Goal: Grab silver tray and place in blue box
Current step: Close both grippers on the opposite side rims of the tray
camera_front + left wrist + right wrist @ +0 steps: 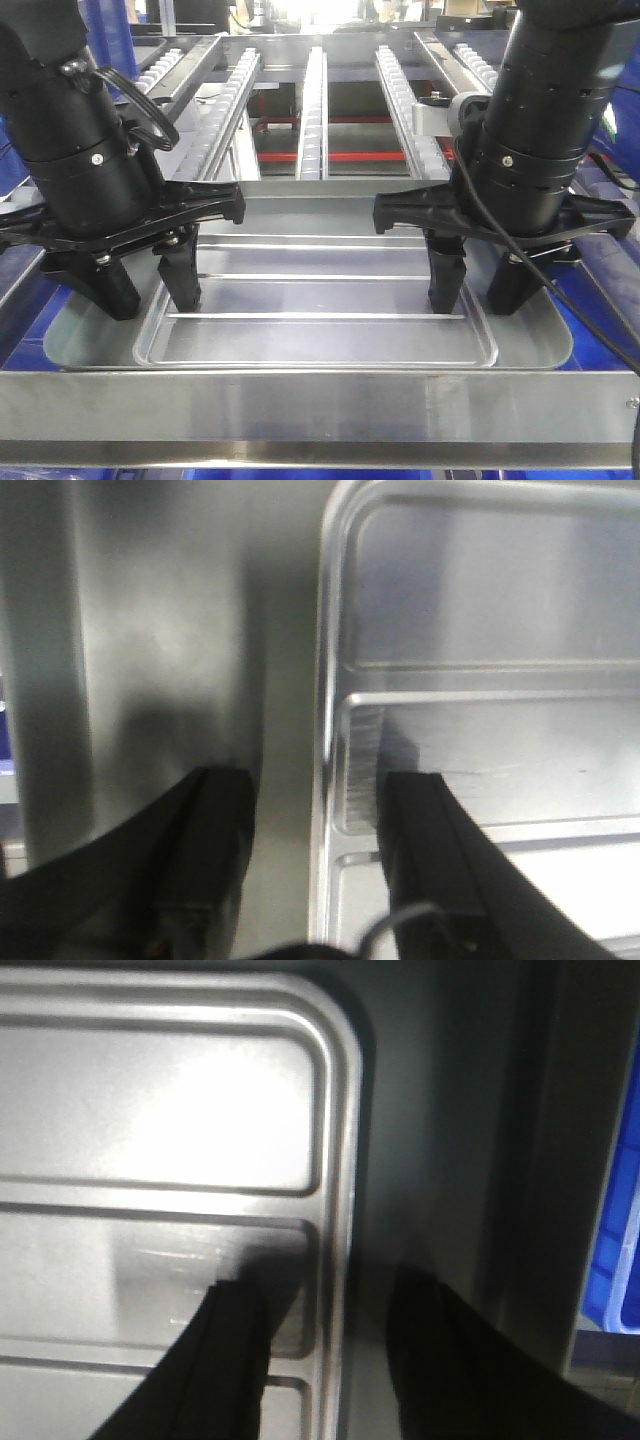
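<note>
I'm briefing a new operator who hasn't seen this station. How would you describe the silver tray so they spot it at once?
Find the roller rails at the back and the broad steel bar in front; between them lies the silver tray. The left gripper and right gripper, both black, straddle its side edges. Long ridges across its shiny flat panel set it apart.

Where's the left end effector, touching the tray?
Over the tray's left rim; cannot tell if touching. Left wrist view: left end effector straddles the tray rim, open, but inner-finger contact is blurred.
</note>
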